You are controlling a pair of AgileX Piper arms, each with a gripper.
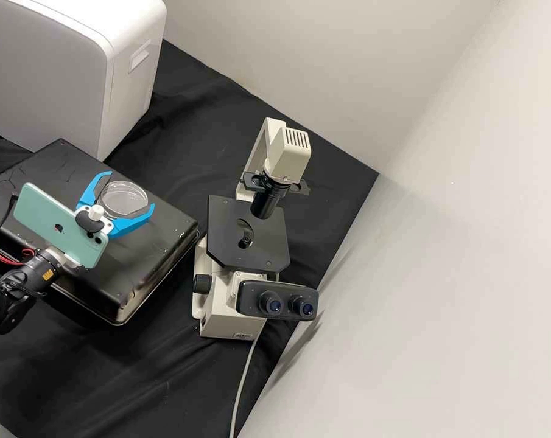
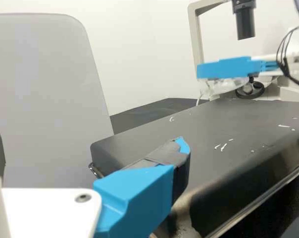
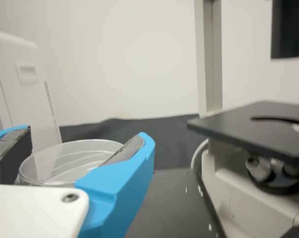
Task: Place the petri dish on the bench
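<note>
Right wrist view: my right fingers (image 3: 124,168) are pinched on the petri dish (image 3: 65,159), which hangs over the black case (image 1: 141,255), not the counter (image 1: 184,140). My left fingers (image 2: 139,193) gape empty. Releasing now would drop it on the case. A slack pinch might let it slip, and the microscope (image 1: 245,261) sits near my swing.

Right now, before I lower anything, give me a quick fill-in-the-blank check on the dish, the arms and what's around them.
1. The petri dish sits between the jaws of the ____ arm.
2. It hangs over a flat case whose colour is ____.
3. In the high view, the microscope stands on the case's ____ side.
4. The left arm's jaws stand ____, with nothing between them.

Missing words: right; black; right; open.
</note>
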